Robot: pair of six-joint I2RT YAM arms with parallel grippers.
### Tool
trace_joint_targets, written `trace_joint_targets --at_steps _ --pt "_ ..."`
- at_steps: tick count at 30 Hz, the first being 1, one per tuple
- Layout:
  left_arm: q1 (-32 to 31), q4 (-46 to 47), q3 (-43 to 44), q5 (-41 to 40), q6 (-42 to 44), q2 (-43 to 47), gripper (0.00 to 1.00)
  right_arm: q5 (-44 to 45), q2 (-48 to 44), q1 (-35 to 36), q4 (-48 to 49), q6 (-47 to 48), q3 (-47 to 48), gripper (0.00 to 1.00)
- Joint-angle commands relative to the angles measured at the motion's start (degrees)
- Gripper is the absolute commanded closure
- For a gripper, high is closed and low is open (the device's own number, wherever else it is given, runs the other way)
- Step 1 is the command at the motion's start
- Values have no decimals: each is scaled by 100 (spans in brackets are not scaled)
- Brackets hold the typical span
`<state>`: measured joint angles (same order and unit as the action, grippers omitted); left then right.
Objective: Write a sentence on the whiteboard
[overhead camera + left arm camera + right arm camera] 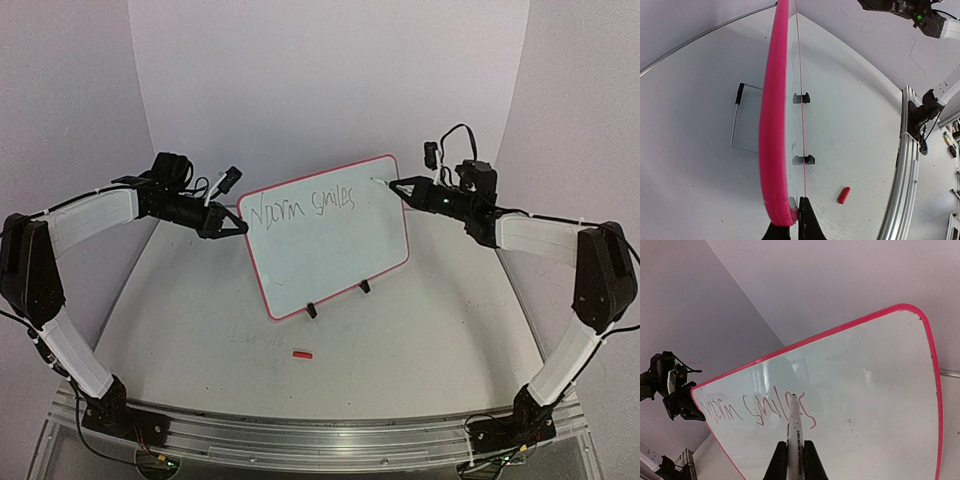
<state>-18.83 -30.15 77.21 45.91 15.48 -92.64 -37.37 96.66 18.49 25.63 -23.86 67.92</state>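
Note:
The whiteboard (335, 250) stands tilted on the table, white with a pink-red rim. Along its top runs the sentence (305, 205), thin scrawl reading roughly "Norm smiles". My left gripper (238, 228) is shut on the board's left edge. In the left wrist view the whiteboard's rim (771, 130) shows edge-on, pinched between the left gripper's (795, 216) jaws. My right gripper (400, 186) is shut on a white marker (381, 181) near the board's upper right corner. From the right wrist, the marker (794, 427) points at the last letters of the sentence (757, 410) on the whiteboard (870, 405); contact cannot be told.
A small red cap (302, 354) lies on the table before the board, also the red cap (843, 195) in the left wrist view. Two black clip feet (312, 310) hold the board up, with a wire stand (735, 125) behind it. An aluminium rail (320, 432) runs along the near edge.

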Motion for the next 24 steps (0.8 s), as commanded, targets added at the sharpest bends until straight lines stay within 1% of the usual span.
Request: trace_joint_targets --at_steps 1,14,24 --pt "-70 -154 -73 -504 551 -14 100 185 229 1 134 48 368 100" --pt "-68 -161 -65 -504 555 -57 100 303 845 3 34 116 1128 100" --pt "-69 -160 -66 -499 557 -55 100 358 1089 1 -78 174 1260 100"
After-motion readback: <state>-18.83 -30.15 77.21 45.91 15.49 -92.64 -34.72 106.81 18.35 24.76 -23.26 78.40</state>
